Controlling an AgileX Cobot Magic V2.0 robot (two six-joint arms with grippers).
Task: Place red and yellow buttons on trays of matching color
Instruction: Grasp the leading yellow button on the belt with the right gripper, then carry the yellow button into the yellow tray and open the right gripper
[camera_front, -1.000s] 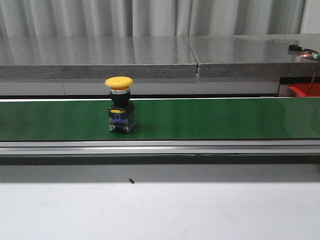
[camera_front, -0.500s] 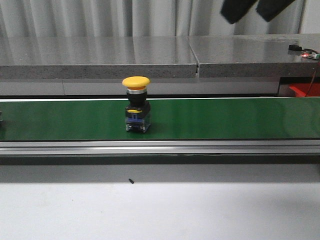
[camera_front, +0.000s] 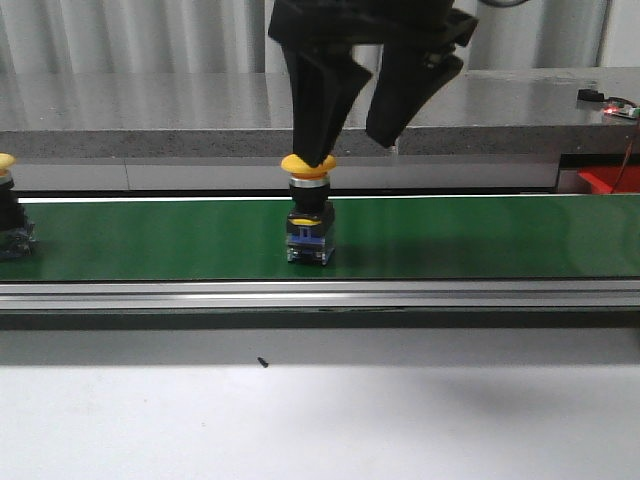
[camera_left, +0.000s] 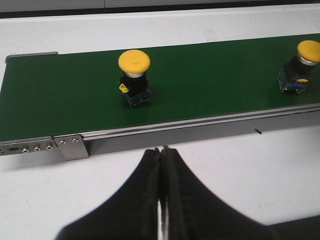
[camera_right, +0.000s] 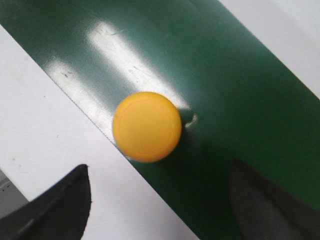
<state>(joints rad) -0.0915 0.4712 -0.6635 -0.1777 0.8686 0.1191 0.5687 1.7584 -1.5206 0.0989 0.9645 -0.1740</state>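
Note:
A yellow button with a mushroom cap stands upright on the green conveyor belt. My right gripper hangs open just above it. One finger covers part of the cap from the front and the other is off to the right. In the right wrist view the cap lies ahead of the open gripper, not between the fingers. A second yellow button stands at the belt's left edge. The left wrist view shows both buttons. My left gripper is shut and empty over the white table. No red button is in view.
A grey stone ledge runs behind the belt. The corner of a red container shows at the far right. The belt's metal rail borders the white table in front. The belt's end bracket is in the left wrist view.
The yellow button has ridden rightward along the belt. My right gripper has come down from the top of the view to just above it. A second yellow button has entered at the left.

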